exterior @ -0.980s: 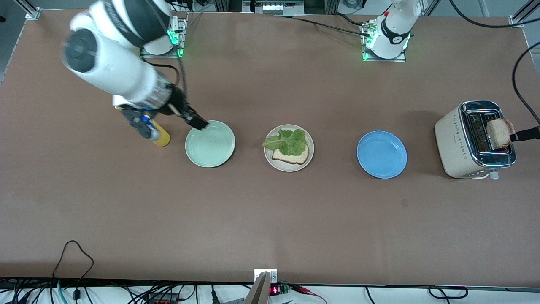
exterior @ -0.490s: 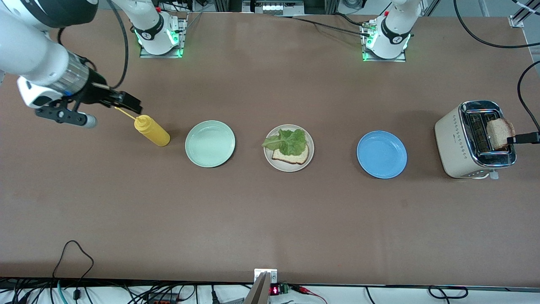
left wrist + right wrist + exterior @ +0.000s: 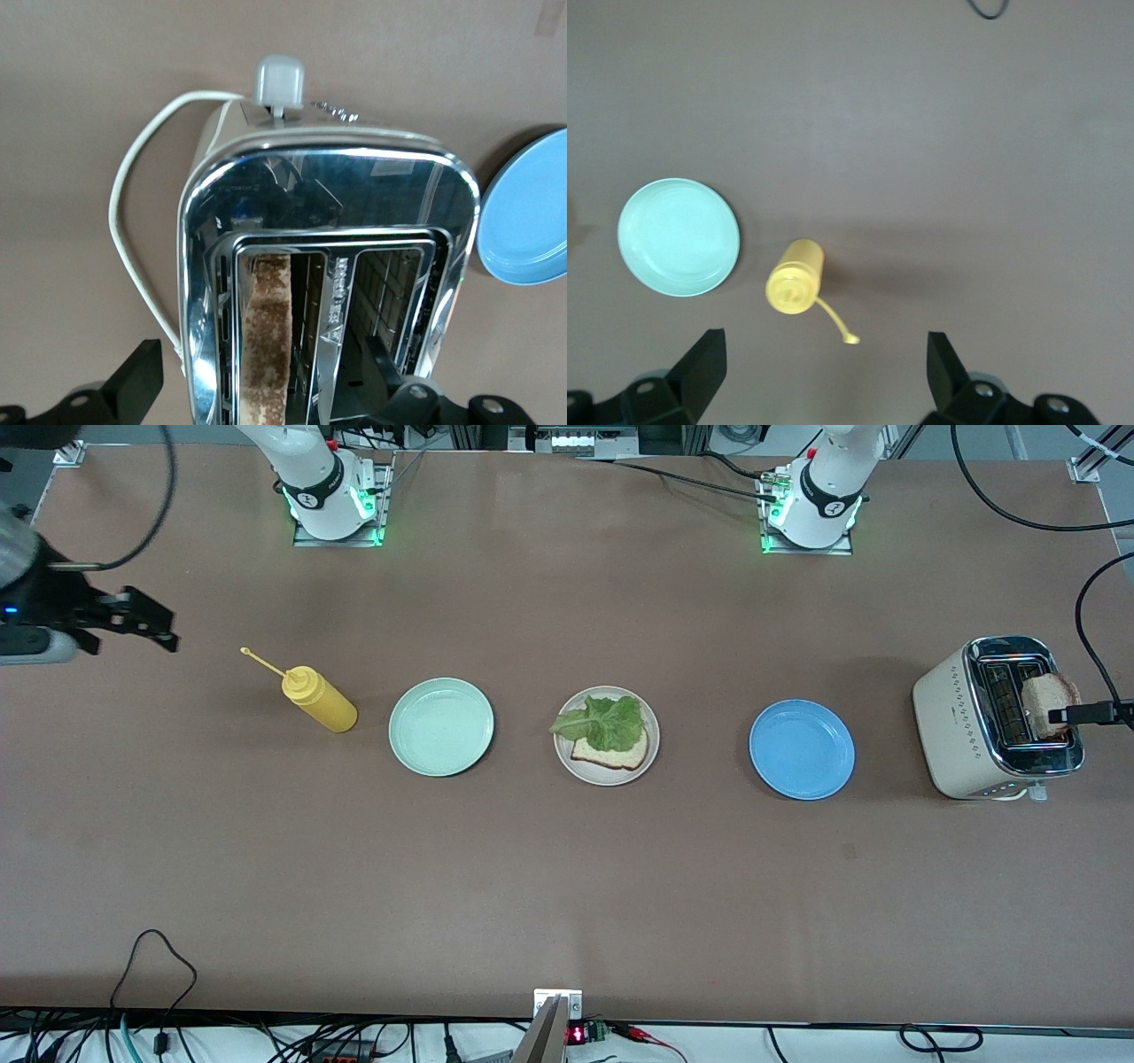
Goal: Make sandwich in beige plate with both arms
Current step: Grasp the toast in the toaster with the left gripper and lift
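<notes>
**Three cameras, one counter**

The front camera sat high and faced the arms' bases, taking in the whole counter (image 3: 567,886). The left wrist camera looked steeply down, close over the toaster (image 3: 328,266), with an edge of the blue plate (image 3: 527,221); the front view shared both, toaster (image 3: 961,726) and blue plate (image 3: 802,748). The right wrist camera looked down from higher, apparently straight, on the yellow bottle (image 3: 795,276) and mint plate (image 3: 679,236), also seen in front: bottle (image 3: 321,700), plate (image 3: 441,726).

Three plates sit on the table: one mint green plate (image 3: 441,726), one beige plate (image 3: 607,736), one blue plate (image 3: 802,749). Two bread slices (image 3: 609,753) (image 3: 1048,702), one lettuce leaf (image 3: 602,720), one yellow bottle (image 3: 317,698), one toaster (image 3: 997,718).
</notes>
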`<state>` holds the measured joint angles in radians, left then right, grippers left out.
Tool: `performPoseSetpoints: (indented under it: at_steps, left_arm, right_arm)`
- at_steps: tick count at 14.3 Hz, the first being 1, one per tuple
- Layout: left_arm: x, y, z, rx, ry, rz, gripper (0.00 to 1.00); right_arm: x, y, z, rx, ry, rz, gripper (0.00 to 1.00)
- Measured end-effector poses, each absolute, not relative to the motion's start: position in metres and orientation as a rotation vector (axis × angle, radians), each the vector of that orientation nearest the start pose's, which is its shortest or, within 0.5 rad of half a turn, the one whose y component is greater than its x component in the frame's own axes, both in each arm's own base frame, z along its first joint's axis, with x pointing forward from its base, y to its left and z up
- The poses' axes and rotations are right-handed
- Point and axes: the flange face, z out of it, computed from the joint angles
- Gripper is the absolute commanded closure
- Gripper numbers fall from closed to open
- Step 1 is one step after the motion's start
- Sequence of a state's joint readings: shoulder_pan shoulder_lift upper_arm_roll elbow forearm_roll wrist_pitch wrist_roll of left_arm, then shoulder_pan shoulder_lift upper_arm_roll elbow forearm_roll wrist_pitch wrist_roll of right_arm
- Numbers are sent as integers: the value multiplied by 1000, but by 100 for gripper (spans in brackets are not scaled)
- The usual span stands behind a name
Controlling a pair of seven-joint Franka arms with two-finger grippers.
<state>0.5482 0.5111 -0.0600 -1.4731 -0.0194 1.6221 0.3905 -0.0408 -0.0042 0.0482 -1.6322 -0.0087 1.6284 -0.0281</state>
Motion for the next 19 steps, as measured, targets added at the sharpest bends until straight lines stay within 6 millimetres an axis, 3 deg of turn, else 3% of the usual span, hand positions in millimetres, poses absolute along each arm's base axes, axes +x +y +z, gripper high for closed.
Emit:
performPoseSetpoints:
  at_steps: [1, 4, 8, 11, 14, 17, 19]
  left_arm:
    - [573, 312, 354, -3299, -180, 533, 11]
    - [566, 313, 346, -3306, -190, 583, 55]
    - [566, 310, 348, -3312, -171, 605, 94]
    - [566, 311, 351, -3327, -82, 590, 99]
    - [569, 320, 372, -3342, 54, 524, 99]
    - [567, 315, 422, -3369, 97, 547, 99]
    - [567, 299, 465, -3423, 142, 556, 99]
  right_arm:
    - [558, -5, 601, -3150, -37, 6, 0]
    - [569, -13, 577, -3150, -16, 74, 0]
    - [578, -14, 556, -3150, -18, 129, 0]
    - [579, -9, 558, -3150, -31, 121, 0]
    - [578, 3, 563, -3157, -68, 107, 0]
    - [577, 16, 567, -3169, -109, 98, 0]
    - [576, 16, 567, -3171, -109, 98, 0]
